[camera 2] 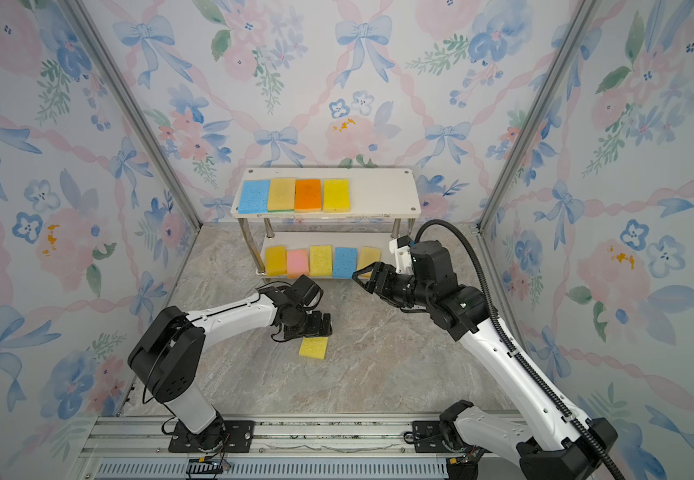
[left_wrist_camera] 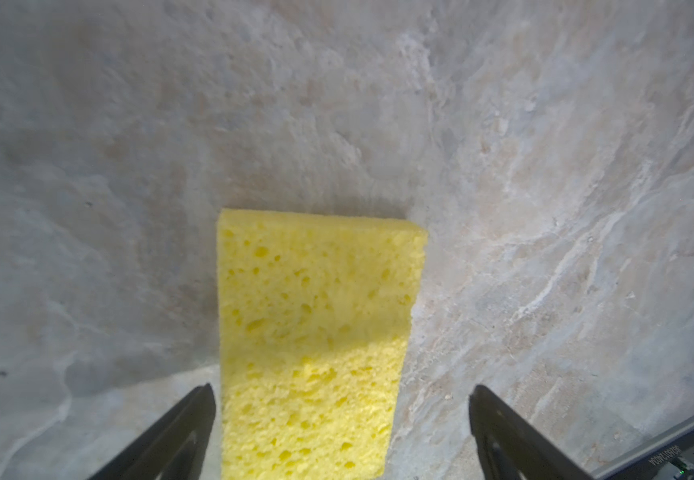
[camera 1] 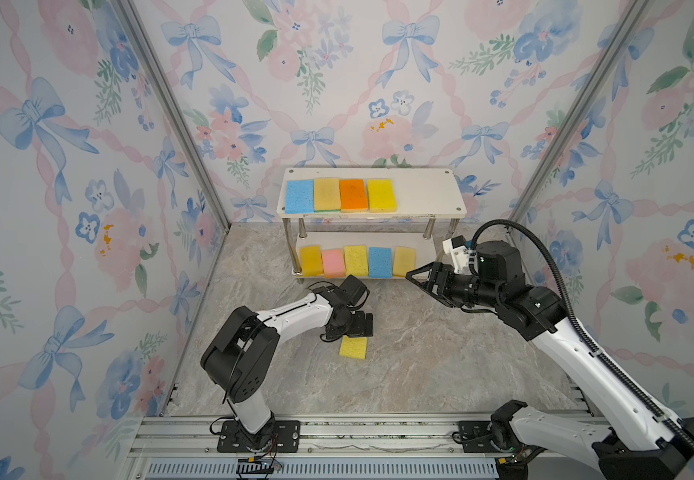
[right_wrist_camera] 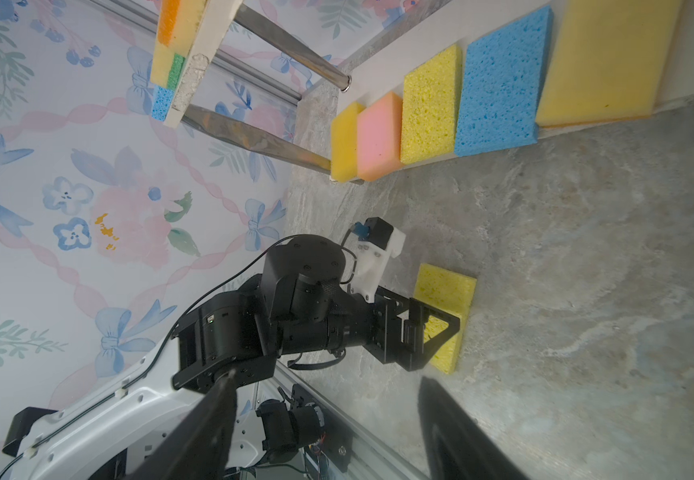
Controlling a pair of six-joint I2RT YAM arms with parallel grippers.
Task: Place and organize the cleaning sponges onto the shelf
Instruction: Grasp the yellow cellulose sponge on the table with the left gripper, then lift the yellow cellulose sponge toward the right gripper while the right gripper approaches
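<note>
Now shelf (camera 1: pixel 420 193): four sponges (camera 1: pixel 354 195) top, five bottom; yellow sponge (camera 1: pixel 353 348) on table (camera 1: pixel 440 357).

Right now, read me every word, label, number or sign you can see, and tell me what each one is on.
White printed code on a dark part at the edge of the left wrist view: upside down, too small and blurred to read.
Cleaning sponges, shelf, wallpaper: no text visible.
</note>
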